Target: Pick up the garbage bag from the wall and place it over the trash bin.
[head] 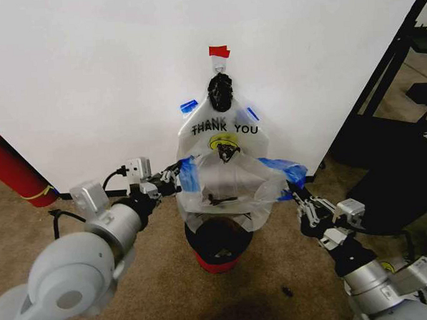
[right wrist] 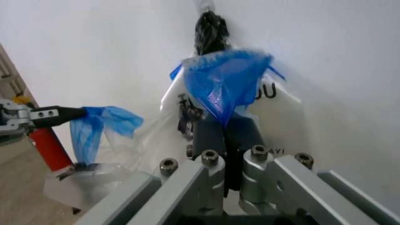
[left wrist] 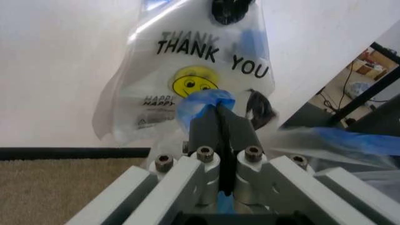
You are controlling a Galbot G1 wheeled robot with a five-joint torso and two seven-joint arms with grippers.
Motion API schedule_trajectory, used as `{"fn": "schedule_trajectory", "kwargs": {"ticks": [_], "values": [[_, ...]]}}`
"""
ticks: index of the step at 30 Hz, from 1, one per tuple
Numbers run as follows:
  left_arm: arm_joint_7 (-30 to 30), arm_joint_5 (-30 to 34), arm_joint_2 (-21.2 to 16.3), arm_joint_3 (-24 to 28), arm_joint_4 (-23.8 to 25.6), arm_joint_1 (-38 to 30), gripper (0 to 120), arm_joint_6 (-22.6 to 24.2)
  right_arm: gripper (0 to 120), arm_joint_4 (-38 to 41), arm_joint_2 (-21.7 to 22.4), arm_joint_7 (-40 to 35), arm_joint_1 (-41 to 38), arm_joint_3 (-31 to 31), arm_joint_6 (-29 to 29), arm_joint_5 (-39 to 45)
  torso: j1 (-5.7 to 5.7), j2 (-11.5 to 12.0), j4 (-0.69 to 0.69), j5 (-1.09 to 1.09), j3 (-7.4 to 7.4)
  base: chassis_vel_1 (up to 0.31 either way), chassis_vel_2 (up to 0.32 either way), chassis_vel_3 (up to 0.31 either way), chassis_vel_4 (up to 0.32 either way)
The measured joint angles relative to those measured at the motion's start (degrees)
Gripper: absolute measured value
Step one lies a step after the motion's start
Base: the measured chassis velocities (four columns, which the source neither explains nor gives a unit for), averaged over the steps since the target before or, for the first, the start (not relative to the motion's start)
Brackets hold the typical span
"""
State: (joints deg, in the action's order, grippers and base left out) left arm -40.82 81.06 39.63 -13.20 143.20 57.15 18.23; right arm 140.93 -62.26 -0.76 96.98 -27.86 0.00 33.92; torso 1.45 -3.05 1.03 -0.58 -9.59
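- While our left end effector (head: 177, 178) and right end effector (head: 292, 190) each pinch a blue-taped handle, the garbage bag (head: 226, 191) stretches btwn them.
- Trash bin (head: 216, 244) sits below, btwn both end effectors; another bag hangs on the wall (head: 87, 80) behind.

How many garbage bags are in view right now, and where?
Several. One garbage bag hangs on the wall; another is stretched between the left gripper and right gripper above the trash bin; more lie on the floor at the right. More may hang hidden behind.
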Motion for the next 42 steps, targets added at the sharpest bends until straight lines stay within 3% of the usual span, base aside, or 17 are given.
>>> {"fn": "schedule_trajectory", "kwargs": {"ticks": [7, 13, 26, 34, 42], "values": [[0.0, -1.7, 1.5, 0.1, -0.7, 3.2, 0, 0.2, 0, -6.8, -2.4, -0.4, -2.9, 3.7, 0.6, -1.3, 0.00, 0.0, 0.00, 0.01, 0.00, 0.000, 0.000, 0.000, 0.000], [0.2, -6.5, 5.2, 1.9, -4.8, 8.3, 0, -0.4, 0, -13.8, -5.1, -0.7, -4.0, 5.8, 2.2, -4.1, 0.00, 0.0, 0.00, 0.00, 0.00, 0.000, 0.000, 0.000, 0.000], [1.4, -13.8, 7.6, 3.0, -8.1, 15.6, 0, -2.1, 0, -19.5, -7.9, -0.8, -1.5, 8.6, 5.6, -11.8, 0.00, 0.0, 0.00, 0.00, 0.00, 0.000, 0.000, 0.000, 0.000], [0.3, -17.4, 10.2, 2.7, -10.6, 17.8, 0, -3.2, 0, -20.7, -7.3, -1.4, -0.6, 7.5, 6.6, -14.7, 0.00, 0.0, 0.01, 0.00, 0.00, 0.000, 0.000, 0.000, 0.000], [-2.9, -18.2, 9.1, 0.7, -7.2, 24.2, 0, 2.1, 0, -22.3, -7.4, -2.2, 2.6, 7.8, 7.2, -19.9, 0.00, 0.0, 0.01, 0.01, 0.01, 0.000, 0.000, 0.000, 0.000]]}}
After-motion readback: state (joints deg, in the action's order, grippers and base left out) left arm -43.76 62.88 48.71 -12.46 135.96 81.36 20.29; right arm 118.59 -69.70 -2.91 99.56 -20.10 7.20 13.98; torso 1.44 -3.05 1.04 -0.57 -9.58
